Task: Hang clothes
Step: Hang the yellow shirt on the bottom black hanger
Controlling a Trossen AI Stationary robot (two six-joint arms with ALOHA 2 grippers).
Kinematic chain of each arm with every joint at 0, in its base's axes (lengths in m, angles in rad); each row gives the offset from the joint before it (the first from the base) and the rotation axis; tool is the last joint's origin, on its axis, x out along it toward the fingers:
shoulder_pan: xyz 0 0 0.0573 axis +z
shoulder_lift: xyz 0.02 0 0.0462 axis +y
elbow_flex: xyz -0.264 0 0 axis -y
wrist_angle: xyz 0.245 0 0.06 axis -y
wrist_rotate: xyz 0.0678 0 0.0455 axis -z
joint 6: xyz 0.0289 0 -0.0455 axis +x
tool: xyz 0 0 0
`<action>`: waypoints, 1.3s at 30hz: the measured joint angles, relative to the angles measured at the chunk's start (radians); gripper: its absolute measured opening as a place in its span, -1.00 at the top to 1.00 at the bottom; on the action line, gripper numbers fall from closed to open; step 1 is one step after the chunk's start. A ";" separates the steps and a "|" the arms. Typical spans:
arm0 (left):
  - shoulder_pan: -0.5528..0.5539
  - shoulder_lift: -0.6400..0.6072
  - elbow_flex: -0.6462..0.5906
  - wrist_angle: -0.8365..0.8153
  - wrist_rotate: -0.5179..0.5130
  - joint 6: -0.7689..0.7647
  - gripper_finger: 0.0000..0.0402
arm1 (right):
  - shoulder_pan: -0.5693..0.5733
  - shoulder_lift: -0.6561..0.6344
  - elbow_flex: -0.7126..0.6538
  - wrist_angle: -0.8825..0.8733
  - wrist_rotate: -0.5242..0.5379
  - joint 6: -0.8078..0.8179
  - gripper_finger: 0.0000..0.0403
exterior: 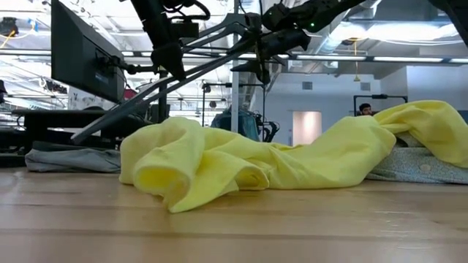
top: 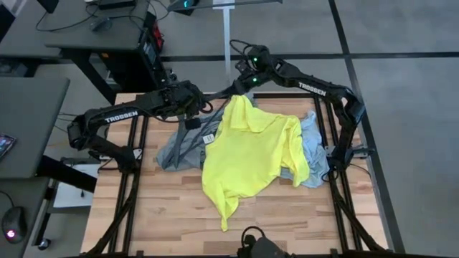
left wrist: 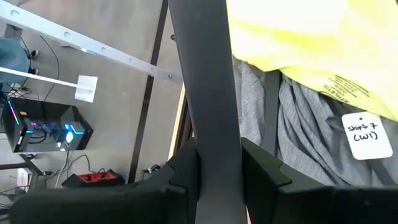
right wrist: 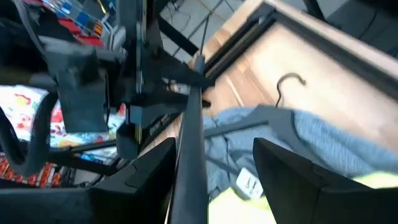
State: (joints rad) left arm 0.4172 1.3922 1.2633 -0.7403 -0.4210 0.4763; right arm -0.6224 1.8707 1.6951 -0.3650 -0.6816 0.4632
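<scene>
A thin black hanger (exterior: 168, 80) is held up above the table's far edge, between my two grippers. My left gripper (left wrist: 214, 149), also in the high view (top: 197, 100), is shut on one of its bars. My right gripper (right wrist: 214, 146), coming from the far right (top: 242, 80), is open with another bar (right wrist: 189, 143) of the hanger between its fingers. The neon-yellow T-shirt (top: 251, 154) lies crumpled mid-table. It partly covers the grey T-shirt (top: 179, 147) on its left and the light-blue shirt (top: 313, 147) on its right. My left gripper pinches a flat bar of the hanger (left wrist: 208, 124) between its two fingers. The bar runs on ahead along the fingers, which slant down from the table's left. The hanger is lifted clear of the table and the clothes. My right gripper's fingers stand on either side of the bar; whether one touches it I cannot tell.
A second hanger, its hook (right wrist: 289, 81) on the bare wood, lies partly on the grey T-shirt. A white label (left wrist: 367, 134) shows on that shirt. Black frame rails (top: 133, 165) run along the table's sides. A monitor (exterior: 80, 58) stands beyond the left edge.
</scene>
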 joint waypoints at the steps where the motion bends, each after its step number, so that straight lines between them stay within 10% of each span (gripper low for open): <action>1: 0.003 0.000 0.000 -0.010 -0.001 0.011 0.67 | 0.003 0.000 0.000 0.004 0.002 0.003 0.00; 17: 0.009 0.006 -0.002 0.002 0.005 0.062 0.67 | 0.021 -0.001 0.000 0.000 0.059 0.008 0.09; 28: 0.009 0.009 -0.003 0.014 0.000 0.089 0.66 | 0.020 -0.001 0.000 -0.001 0.042 -0.007 0.85; 39: 0.009 0.008 -0.003 0.016 -0.004 -0.018 0.19 | 0.006 -0.004 0.000 -0.007 0.041 -0.073 0.85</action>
State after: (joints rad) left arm 0.4259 1.4002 1.2606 -0.7238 -0.4246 0.4582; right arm -0.6161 1.8671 1.6947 -0.3723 -0.6408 0.3903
